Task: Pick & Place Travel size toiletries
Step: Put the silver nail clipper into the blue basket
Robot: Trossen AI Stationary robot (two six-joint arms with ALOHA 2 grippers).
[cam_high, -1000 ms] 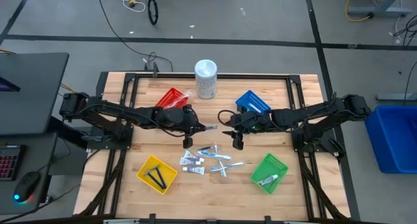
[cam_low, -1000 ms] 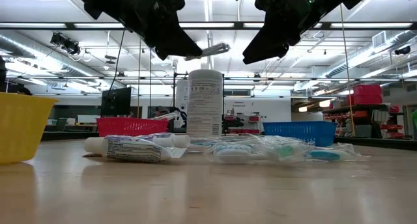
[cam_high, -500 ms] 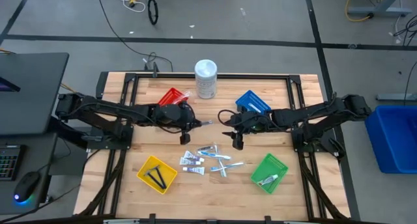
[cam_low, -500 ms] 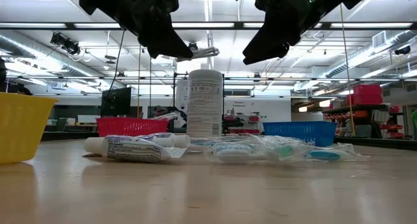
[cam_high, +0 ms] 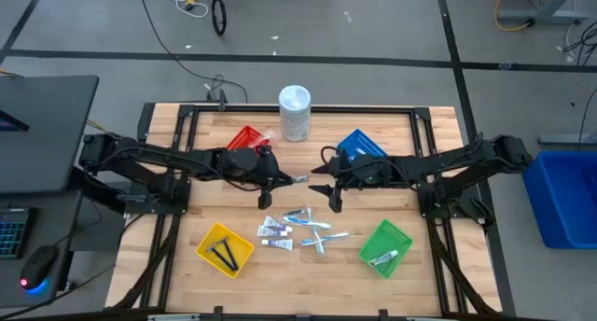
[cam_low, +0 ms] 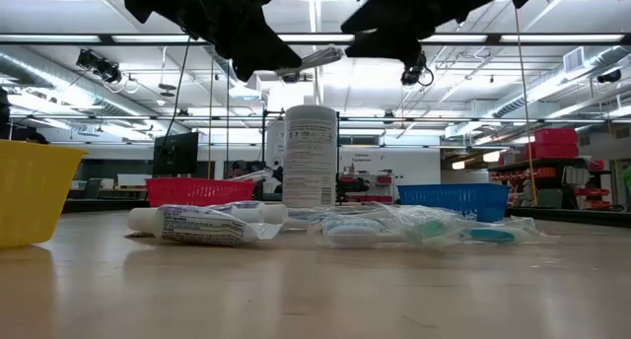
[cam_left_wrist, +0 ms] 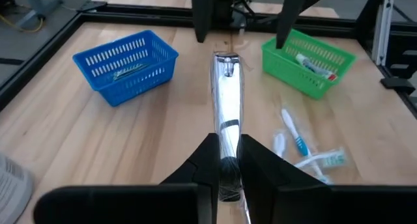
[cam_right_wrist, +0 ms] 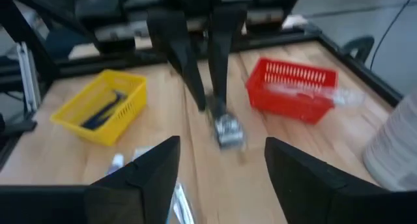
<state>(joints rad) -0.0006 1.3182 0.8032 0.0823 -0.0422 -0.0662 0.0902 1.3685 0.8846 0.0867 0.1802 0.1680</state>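
My left gripper hangs over the table's middle, shut on a slim silvery toiletry that sticks out toward the right arm. My right gripper faces it, open. Its two fingers stand a little past the item's free end, one on each side, touching nothing. In the right wrist view the silvery item shows beyond my right gripper. More travel size toiletries, white tubes and pale toothbrushes, lie loose on the wood below. My left gripper pinches the silvery item by its near end between its two fingers. The item runs along the fingers and juts out past their tips toward the table's right. It hangs lifted clear of the table, close to level.
Around the pile stand a red basket, a blue basket, a yellow basket with dark pieces and a green basket with a tube. A tall white container stands at the far edge.
My right gripper has tipped up a little, facing the left gripper, and has opened wider. The silvery item stays in my left gripper, clear of the table.
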